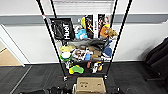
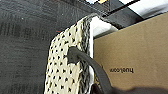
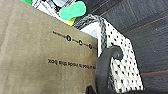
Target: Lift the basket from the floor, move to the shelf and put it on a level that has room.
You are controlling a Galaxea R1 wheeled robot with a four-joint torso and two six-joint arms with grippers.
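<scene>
The shelf point(image 1: 83, 42) stands straight ahead against the wall, a black wire rack on small wheels. Its top level point(image 1: 82, 2) shows bare wire, while the lower tiers are packed with packets and toys. The cream woven basket point(image 2: 65, 67) hangs above the floor point(image 2: 22, 50) of dark carpet with a brown cardboard box point(image 2: 132, 57) inside it. My left gripper point(image 2: 103, 91) is shut on one dark end handle point(image 2: 85, 58), which is pulled taut. The other handle point(image 3: 105, 62) of the basket point(image 3: 122, 65) is held the same way by my right gripper point(image 3: 100, 91).
The cardboard box point(image 1: 90, 85) sits low in the head view, close to the rack's foot. Tan wood flooring point(image 1: 7, 58) lies beyond a doorway at the left. A dark bulky shape point(image 1: 160, 57) stands at the right. A green toy point(image 1: 76, 69) lies on the bottom tier.
</scene>
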